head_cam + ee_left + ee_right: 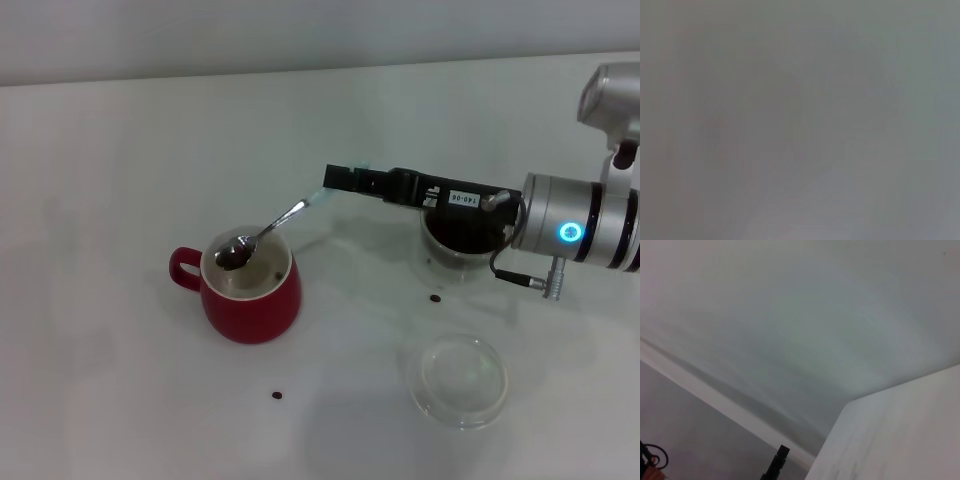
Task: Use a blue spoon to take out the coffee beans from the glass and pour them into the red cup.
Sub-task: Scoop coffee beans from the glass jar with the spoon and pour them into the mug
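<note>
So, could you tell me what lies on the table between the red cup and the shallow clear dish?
In the head view, only one stray coffee bean lies on the white table between the red cup and the shallow clear dish; otherwise that stretch is bare.

Open table (120, 150) left and behind red cup (251, 290). Blocked over cup by blue spoon (270, 232); right arm (560, 232) spans glass (455, 250). Clear dish (462, 380) front-right.

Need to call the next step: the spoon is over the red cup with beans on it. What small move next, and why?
Probably roll the right gripper to tip the blue spoon. Its bowl sits level over the red cup mouth with coffee beans on it, so tilting there should drop them inside. Two stray beans on the table suggest tipping slowly.
</note>
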{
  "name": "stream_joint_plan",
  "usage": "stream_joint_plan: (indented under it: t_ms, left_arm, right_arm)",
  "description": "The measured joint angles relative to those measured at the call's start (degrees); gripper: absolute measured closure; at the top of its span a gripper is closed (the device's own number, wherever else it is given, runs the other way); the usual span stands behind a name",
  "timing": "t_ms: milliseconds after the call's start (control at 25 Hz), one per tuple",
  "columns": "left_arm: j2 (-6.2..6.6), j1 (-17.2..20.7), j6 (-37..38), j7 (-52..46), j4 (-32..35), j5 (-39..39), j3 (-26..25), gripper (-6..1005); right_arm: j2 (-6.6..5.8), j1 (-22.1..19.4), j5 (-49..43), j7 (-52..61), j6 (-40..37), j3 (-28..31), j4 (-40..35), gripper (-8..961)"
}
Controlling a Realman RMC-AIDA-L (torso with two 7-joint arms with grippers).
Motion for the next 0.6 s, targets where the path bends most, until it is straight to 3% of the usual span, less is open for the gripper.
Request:
stream_joint_plan:
  t_ms: [600]
  left_arm:
    - [-0.09, -0.5, -0.1, 0.2, 0.0, -0.1, 0.0, 224]
  right_arm:
    - [0.07, -1.9, 0.3, -13.7, -0.2, 0.4, -0.6, 805]
